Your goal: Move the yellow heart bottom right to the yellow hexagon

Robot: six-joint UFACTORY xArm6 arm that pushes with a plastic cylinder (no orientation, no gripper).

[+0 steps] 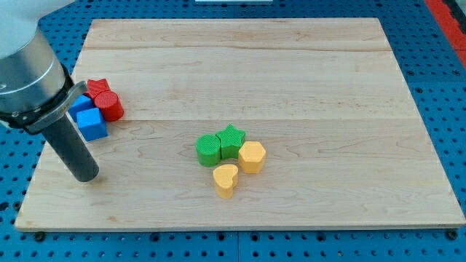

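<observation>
Moving at the surface's (306, 80) 8 o'clock corner, the tip (86, 177) is well apart from the yellow heart (226, 180) and touching no block. No hand on this rig, just a bare rod, so nothing to be apart or clamped. The yellow heart lies a bit below centre, at roughly 7 o'clock of the yellow hexagon (252, 156), just beside it, maybe touching; can't tell. Green cylinder (208, 149) and green star (232, 139) sit packed at the hexagon's 10 o'clock. Off at the surface's 9 o'clock edge: red star (98, 88), red cylinder (111, 105), two blue blocks (91, 124), unrelated. Step in hand, my read: approach, no contact yet. Heart needs to end at the hexagon's 4–5 o'clock. Next move likely calls for the tip to reach the heart's 9 o'clock side and push toward 3 o'clock, staying low enough not to drag the hexagon or nudge the green cylinder along.
</observation>
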